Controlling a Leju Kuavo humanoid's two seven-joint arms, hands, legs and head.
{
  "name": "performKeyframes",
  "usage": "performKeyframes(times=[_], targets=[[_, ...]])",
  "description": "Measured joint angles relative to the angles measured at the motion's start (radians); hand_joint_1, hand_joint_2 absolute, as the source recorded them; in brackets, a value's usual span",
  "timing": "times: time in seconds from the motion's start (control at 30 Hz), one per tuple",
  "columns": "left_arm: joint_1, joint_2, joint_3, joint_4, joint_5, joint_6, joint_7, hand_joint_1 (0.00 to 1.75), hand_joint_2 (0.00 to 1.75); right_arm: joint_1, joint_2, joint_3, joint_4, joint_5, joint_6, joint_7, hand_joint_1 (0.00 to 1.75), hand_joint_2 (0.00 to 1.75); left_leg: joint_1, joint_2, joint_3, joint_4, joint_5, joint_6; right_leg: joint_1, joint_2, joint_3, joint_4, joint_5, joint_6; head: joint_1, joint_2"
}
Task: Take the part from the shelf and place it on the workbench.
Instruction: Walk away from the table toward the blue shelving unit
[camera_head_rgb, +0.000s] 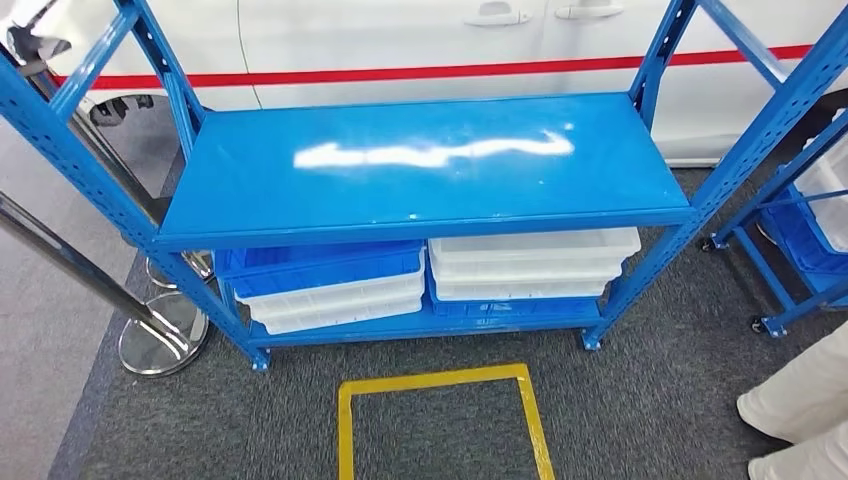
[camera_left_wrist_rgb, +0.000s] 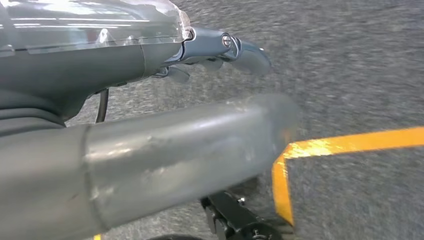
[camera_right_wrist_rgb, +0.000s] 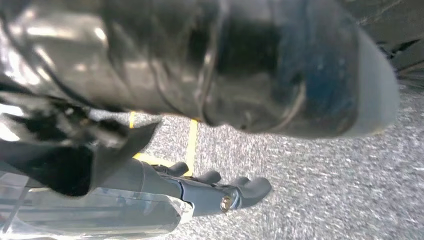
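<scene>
Shelf w/ 2 tray stacks beneath.

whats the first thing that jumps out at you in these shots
The bright blue shelf fills the head view, its top board bare and glaring with reflected light, with stacked blue and white bins on the level beneath. On the grey carpet in front of it lies a yellow taped square; a white car stands behind.

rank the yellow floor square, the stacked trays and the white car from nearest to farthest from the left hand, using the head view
The left hand hangs over the carpet beside the yellow floor square.
1. yellow floor square, on the carpet before the shelf.
2. stacked trays, on the lower level.
3. white car, behind the shelf.
</scene>
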Motion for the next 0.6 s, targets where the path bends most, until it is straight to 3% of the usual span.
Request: performKeyframes(times=[0.1,0.13,0.17,0.2,0.27,0.33,0.43,0.5,0.6], targets=[[0.003,0.002,0.0,0.0,0.0,0.0,0.0,0.0,0.0,-0.002,0.0,0.003,0.002,0.0,0.0,0.0,0.0,0.0,0.003,-0.008,-0.117,0.152,-0.068,-0.01,-0.001,0.006,0.028,-0.01,-0.018,-0.009,0.0,0.0],[0.005,0.003,0.0,0.0,0.0,0.0,0.0,0.0,0.0,-0.002,0.0,0.004,0.003,0.0,0.0,0.0,0.0,0.0,0.003,-0.008,-0.144,0.168,-0.086,-0.012,-0.001,0.01,0.038,-0.011,-0.026,-0.008,-0.001,0.0],[0.007,0.003,0.0,0.0,0.0,0.0,0.0,0.0,0.0,-0.002,0.0,0.004,0.005,0.0,0.0,0.0,0.0,0.0,0.003,-0.008,-0.159,0.156,-0.084,-0.012,-0.001,0.013,0.05,-0.011,-0.034,-0.007,-0.001,0.0],[0.009,0.004,0.0,0.0,0.0,0.001,0.0,0.0,0.0,-0.002,0.0,0.005,0.007,0.0,0.0,0.0,0.0,0.0,0.003,-0.008,-0.162,0.118,-0.056,-0.01,-0.001,0.016,0.064,-0.011,-0.044,-0.006,-0.001,0.0],[0.01,0.006,0.0,0.0,0.0,0.004,0.001,0.0,0.0,-0.003,0.001,0.005,0.012,0.0,0.0,0.0,0.0,0.0,-0.001,-0.01,-0.151,0.011,0.047,0.0,0.001,0.018,0.086,-0.009,-0.062,-0.001,0.0,0.0],[0.012,0.008,0.0,-0.001,-0.002,0.007,0.002,0.0,0.0,-0.007,0.002,0.006,0.017,0.0,0.0,0.0,0.0,0.0,-0.007,-0.014,-0.145,-0.046,0.105,0.014,0.003,0.022,0.095,-0.007,-0.078,0.009,0.0,0.0],[0.011,0.007,0.0,-0.005,-0.003,0.009,0.003,0.0,0.0,-0.012,0.003,0.007,0.021,0.0,-0.001,0.0,0.0,0.0,-0.006,-0.017,-0.134,-0.061,0.117,0.03,0.005,0.024,0.105,-0.01,-0.094,0.027,-0.001,0.0],[0.008,0.006,-0.001,-0.006,-0.003,0.009,0.003,0.0,0.0,-0.013,0.003,0.007,0.023,0.0,-0.002,-0.001,0.0,0.0,0.001,-0.015,-0.123,-0.079,0.12,0.041,0.005,0.016,0.09,0.029,-0.121,0.038,-0.001,0.0],[0.007,0.006,0.0,-0.007,-0.003,0.009,0.003,0.0,0.0,-0.015,0.003,0.007,0.024,0.0,-0.003,-0.001,0.0,0.0,0.001,-0.011,-0.112,-0.086,0.113,0.05,-0.005,0.01,-0.01,0.2,-0.192,0.051,-0.001,0.0]])
